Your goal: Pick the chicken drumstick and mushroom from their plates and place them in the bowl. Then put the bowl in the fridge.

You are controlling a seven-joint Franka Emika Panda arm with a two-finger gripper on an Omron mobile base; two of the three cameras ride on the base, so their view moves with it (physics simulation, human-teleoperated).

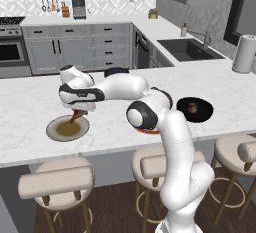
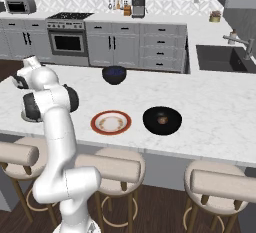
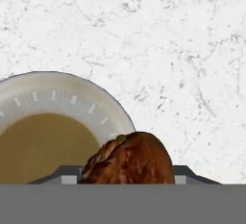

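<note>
My gripper [image 1: 77,111] hangs low over the grey-olive plate [image 1: 54,130] at the left of the island, shut on the chicken drumstick [image 1: 74,117]. In the hand view the drumstick's thick brown end [image 3: 132,158] sits between my fingertips [image 3: 69,176], above the rim of the plate [image 3: 72,93]. The white plate with the red-orange rim [image 2: 111,122] lies near the island's front edge. The navy bowl [image 2: 115,74] stands at the far side of the island and is partly hidden behind my arm in the left base view. I cannot make out the mushroom. The fridge is out of view.
A flat black dish [image 2: 170,125] holding a roundish orange-brown lump [image 2: 162,120] sits right of the red-rimmed plate. Stools [image 1: 57,179] line the island's front. A sink [image 1: 189,49] and a paper towel roll [image 1: 244,53] are at the right, a stove [image 2: 67,37] at the back.
</note>
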